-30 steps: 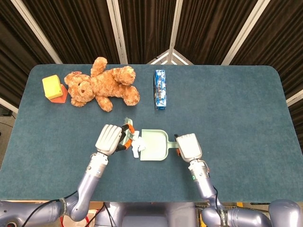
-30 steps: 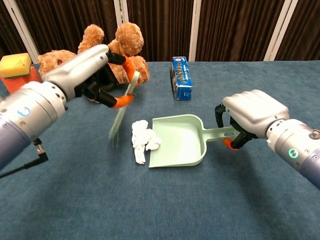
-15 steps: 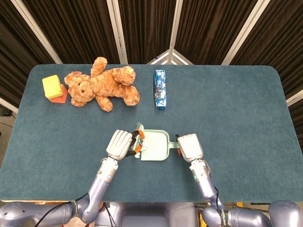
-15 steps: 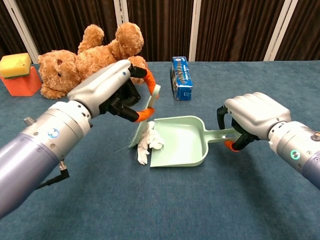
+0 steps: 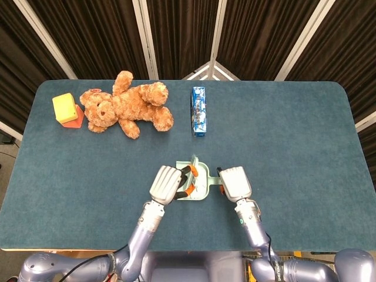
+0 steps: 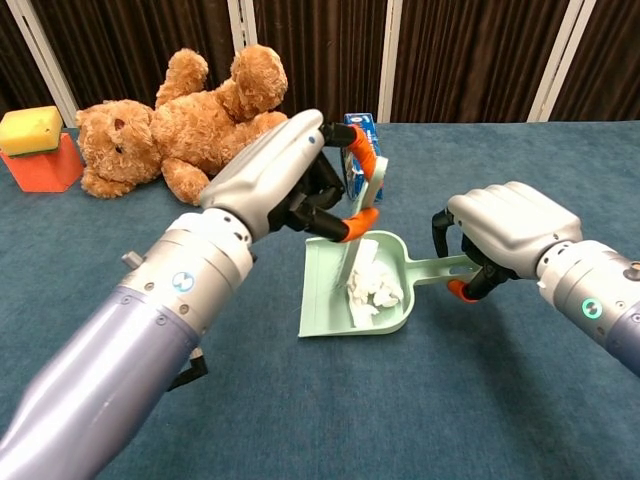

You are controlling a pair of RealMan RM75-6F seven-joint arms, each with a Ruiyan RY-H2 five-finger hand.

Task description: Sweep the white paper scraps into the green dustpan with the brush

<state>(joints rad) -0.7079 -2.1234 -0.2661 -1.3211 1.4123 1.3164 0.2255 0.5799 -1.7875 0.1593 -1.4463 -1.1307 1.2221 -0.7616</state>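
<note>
Near the front middle of the teal table (image 5: 305,176), the green dustpan (image 6: 325,295) lies flat with its handle pointing toward the robot's right. The right hand (image 6: 510,232) has its fingers curled around that handle, steadying the pan. The left hand (image 6: 290,180) is clamped on the brush (image 6: 360,225), fingers wrapped round its pale green grip, with the pale bristle edge reaching down into the pan. In the chest view the white paper scraps (image 6: 372,285) sit bunched inside the pan, toward its back wall near the handle end, just beside the bristles. In the head view the left hand (image 5: 166,183) covers most of the pan (image 5: 202,187), so the scraps cannot be made out there.

My judgement is that the sweeping stroke is at its end: the scraps appear gathered in the pan, and I see no stray white pieces on the cloth by the pan's open lip, though the forearm hides part of that area. The next move likely calls for lifting the brush straight up and clear without flicking paper back out, while the right hand keeps the pan level. A tilt toward the open edge could spill the light scraps.

Farther back lie a teddy bear (image 5: 126,108), a blue box (image 5: 199,111) and a yellow block (image 5: 64,107) on an orange base, all well apart from the work.
</note>
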